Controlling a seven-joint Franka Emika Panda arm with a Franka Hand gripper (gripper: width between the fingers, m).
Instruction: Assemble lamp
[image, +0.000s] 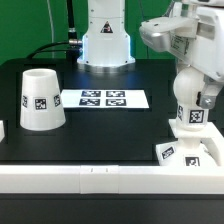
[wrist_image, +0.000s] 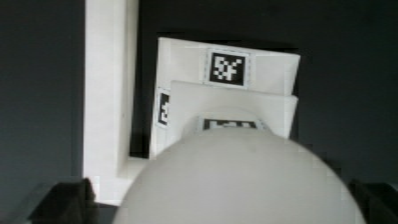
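In the exterior view the gripper's (image: 188, 85) fingertips are too small to make out against the bulb (image: 192, 112). The bulb's neck hides the middle of the base (image: 170, 152), so contact between them cannot be told. A white piece (image: 3, 128) at the exterior view's left is mostly cut off. In the wrist view the bulb (wrist_image: 231, 180) is a blurred dome, cropped and covering the base's (wrist_image: 231, 85) near end. The fingers (wrist_image: 71, 203) are dark slivers against it at the frame's corners.

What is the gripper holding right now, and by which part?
The gripper holds the bulb by its rounded body, neck pointing down over the base.
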